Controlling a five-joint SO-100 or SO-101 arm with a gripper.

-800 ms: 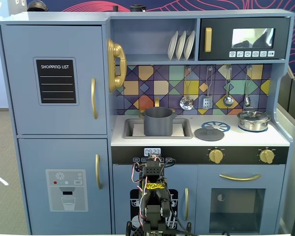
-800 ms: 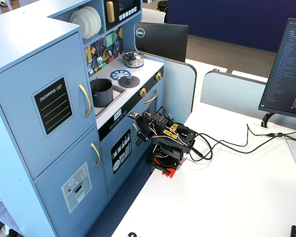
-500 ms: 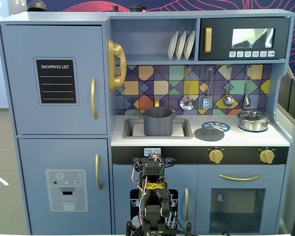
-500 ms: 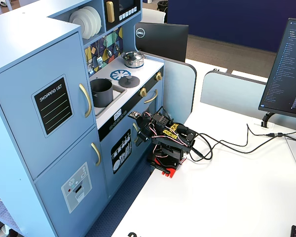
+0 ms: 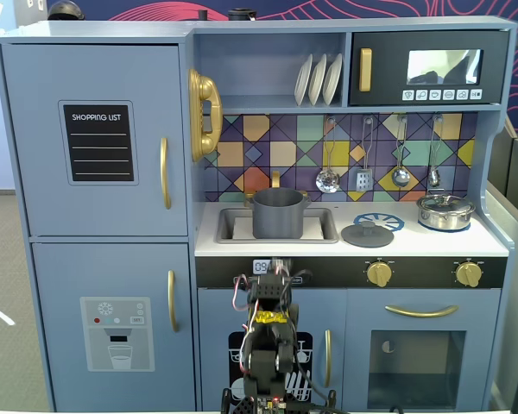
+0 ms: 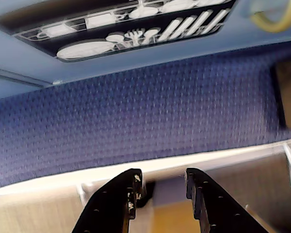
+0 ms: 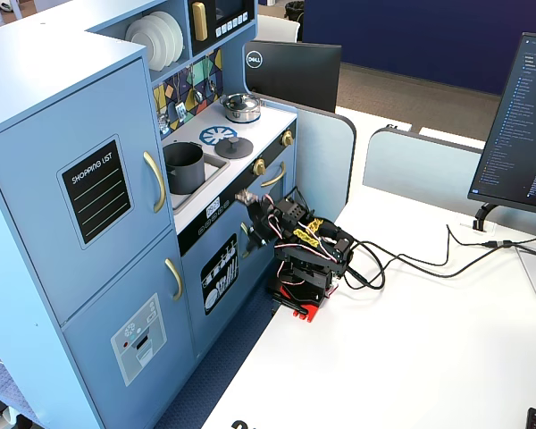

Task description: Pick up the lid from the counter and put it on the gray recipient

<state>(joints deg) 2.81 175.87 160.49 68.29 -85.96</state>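
The lid (image 5: 367, 233) is laid flat on the toy kitchen's counter (image 5: 492, 246), just right of the sink (image 5: 229, 226) in a fixed view. The gray recipient (image 5: 279, 213) is stood in that sink. Below the counter, the fingers (image 6: 157, 194) are held apart, empty.

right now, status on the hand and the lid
Hand open, empty, low in front of the counter. Lid flat on counter, right of gray pot. Pot uncovered, nothing blocking.
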